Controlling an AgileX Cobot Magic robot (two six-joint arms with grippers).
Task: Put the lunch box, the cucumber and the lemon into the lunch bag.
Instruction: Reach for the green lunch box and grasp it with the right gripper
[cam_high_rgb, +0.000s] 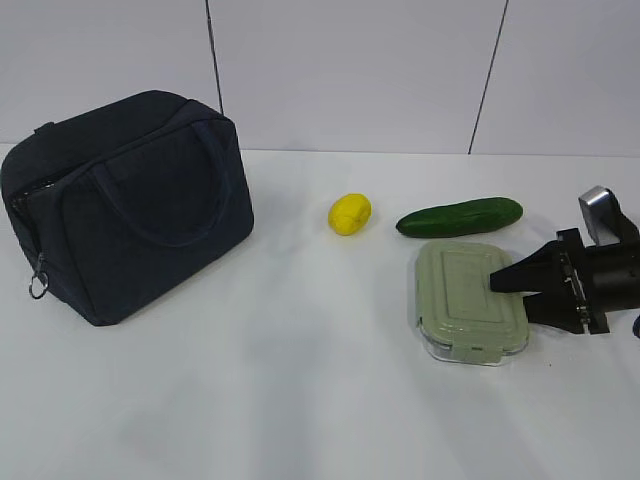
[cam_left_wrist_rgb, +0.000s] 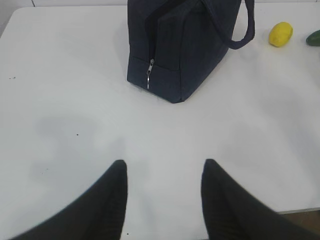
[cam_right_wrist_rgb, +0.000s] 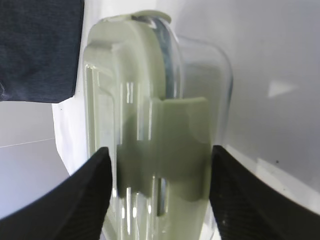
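Probably a lab test bench: bare white table (cam_high_rgb: 300, 400), plain panelled wall (cam_high_rgb: 350, 70).

No writing, brand, number or sign can be read anywhere from here. The lunch bag (cam_high_rgb: 125, 205) shows only plain dark navy fabric on the faces turned this way, and the zipper pull (cam_left_wrist_rgb: 149, 72) on its end carries no legible mark. Off to the right of the bag, the lunch box (cam_high_rgb: 466, 300) has a ribbed pale green lid with no lettering I can make out.
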